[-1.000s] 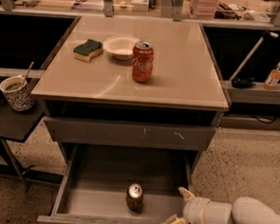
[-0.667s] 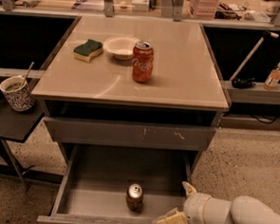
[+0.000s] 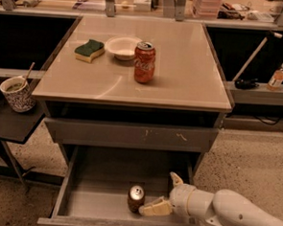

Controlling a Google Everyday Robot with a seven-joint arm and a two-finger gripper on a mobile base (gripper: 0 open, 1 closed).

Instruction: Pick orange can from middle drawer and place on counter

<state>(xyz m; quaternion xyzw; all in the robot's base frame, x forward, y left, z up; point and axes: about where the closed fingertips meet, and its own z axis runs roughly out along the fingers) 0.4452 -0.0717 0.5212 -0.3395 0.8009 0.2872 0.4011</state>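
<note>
Hovering gripper [image 3: 166, 193] inside middle drawer [image 3: 103, 180], jaws standing apart, empty. Orange can [image 3: 136, 198] standing upright on drawer floor just outside jaws, right beside nearer fingertip. Counter [image 3: 182, 74] sitting well above jaws.

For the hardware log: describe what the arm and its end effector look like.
The end effector, low in the middle drawer beside the orange can, has two stubby pale beige fingers, spread open, on a rounded white wrist. The arm is smooth, tubular white casing with a few small dark dots. No cables or lettering show.
</note>
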